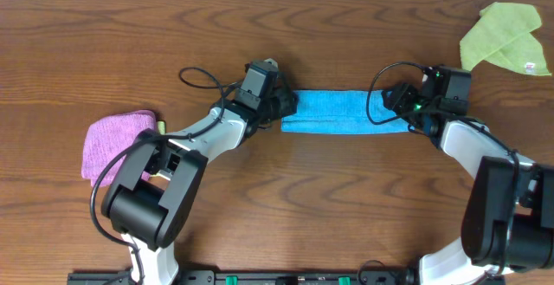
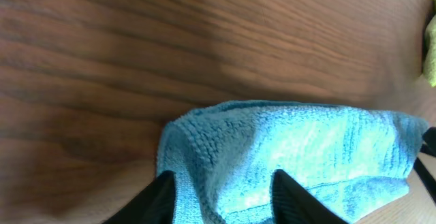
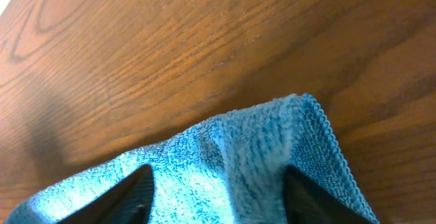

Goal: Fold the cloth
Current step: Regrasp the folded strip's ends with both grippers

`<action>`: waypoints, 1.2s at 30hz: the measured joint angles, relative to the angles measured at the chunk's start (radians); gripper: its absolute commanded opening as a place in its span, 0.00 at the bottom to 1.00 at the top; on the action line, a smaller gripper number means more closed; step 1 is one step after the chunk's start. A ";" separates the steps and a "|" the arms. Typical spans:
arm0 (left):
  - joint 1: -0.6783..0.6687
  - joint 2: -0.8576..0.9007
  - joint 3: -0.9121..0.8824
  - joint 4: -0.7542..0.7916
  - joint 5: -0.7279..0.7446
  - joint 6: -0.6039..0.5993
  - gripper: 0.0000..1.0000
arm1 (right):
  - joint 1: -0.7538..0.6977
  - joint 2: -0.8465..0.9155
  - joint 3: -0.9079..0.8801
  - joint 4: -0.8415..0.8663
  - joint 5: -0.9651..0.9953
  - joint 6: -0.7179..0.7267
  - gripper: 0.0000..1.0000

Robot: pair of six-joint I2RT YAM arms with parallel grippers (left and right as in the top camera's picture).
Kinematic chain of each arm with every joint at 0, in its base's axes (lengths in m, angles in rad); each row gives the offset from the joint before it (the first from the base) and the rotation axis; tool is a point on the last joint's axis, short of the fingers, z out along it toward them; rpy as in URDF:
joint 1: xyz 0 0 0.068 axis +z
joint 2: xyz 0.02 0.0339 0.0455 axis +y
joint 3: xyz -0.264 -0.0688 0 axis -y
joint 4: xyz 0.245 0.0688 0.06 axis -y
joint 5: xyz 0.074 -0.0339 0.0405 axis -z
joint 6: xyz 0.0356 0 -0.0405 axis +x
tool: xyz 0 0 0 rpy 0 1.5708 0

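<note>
The sky-blue cloth point(image 1: 342, 110) lies folded into a long narrow strip on the wooden table, between my two arms. My left gripper point(image 1: 286, 107) sits at the strip's left end. In the left wrist view its black fingers stand apart over the cloth point(image 2: 306, 149), so the left gripper point(image 2: 221, 197) is open, with a raised ridge of fabric between the tips. My right gripper point(image 1: 400, 103) is at the strip's right end. The right wrist view shows the right gripper point(image 3: 218, 197) open too, fingers spread over a puckered fold of the cloth point(image 3: 204, 149).
A pink-purple cloth point(image 1: 117, 142) lies bunched at the left, beside my left arm. A lime-green cloth point(image 1: 505, 38) sits at the back right corner, and its edge shows in the left wrist view point(image 2: 431, 54). Black cables loop off both wrists.
</note>
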 measured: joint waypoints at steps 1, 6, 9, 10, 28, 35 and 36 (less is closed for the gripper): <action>0.010 0.000 0.000 0.000 -0.003 0.002 0.58 | 0.000 0.000 0.000 0.000 -0.004 0.000 0.70; 0.057 0.000 0.000 -0.002 -0.007 0.016 0.62 | 0.000 0.000 0.000 -0.001 -0.046 -0.001 0.77; 0.081 -0.001 0.000 -0.005 -0.005 0.034 0.63 | 0.000 -0.011 0.000 -0.014 -0.061 0.005 0.78; 0.085 -0.003 0.000 -0.013 -0.003 0.038 0.63 | 0.000 -0.019 0.000 -0.021 -0.064 0.007 0.78; 0.087 -0.190 0.002 -0.179 0.014 0.138 0.67 | -0.021 -0.339 0.008 -0.446 0.059 0.042 0.79; 0.007 -0.190 0.002 -0.155 0.004 0.150 0.36 | -0.055 -0.354 0.008 -0.550 0.093 0.085 0.80; -0.006 -0.190 0.002 -0.146 -0.005 0.148 0.30 | -0.055 -0.354 0.008 -0.550 0.094 0.090 0.80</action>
